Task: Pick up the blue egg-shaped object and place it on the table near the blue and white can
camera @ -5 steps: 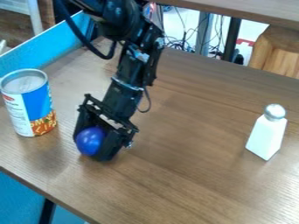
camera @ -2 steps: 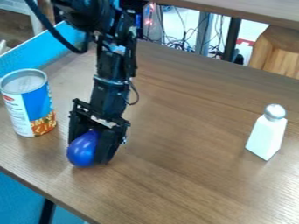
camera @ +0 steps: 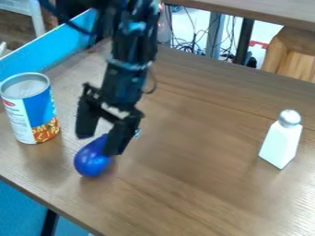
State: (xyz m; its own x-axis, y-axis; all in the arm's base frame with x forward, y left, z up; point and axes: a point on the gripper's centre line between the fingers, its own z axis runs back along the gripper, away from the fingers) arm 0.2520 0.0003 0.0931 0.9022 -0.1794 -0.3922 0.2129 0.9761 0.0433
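Blue toy (camera: 91,161) just below our pincer (camera: 100,139)
We see its long axis slant up toward one finger (camera: 114,145); the fingers stand apart.

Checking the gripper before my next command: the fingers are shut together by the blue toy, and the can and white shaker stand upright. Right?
Not shut: the camera view shows the fingers spread apart above the blue toy. The can and white shaker do stand upright.

Claw (camera: 98,144) opened: fingers now spread, were closed around blue egg-shaped object (camera: 91,161). Claw moved up a bit in frame, object now mostly below fingertips, sitting slightly lower in frame than at first.
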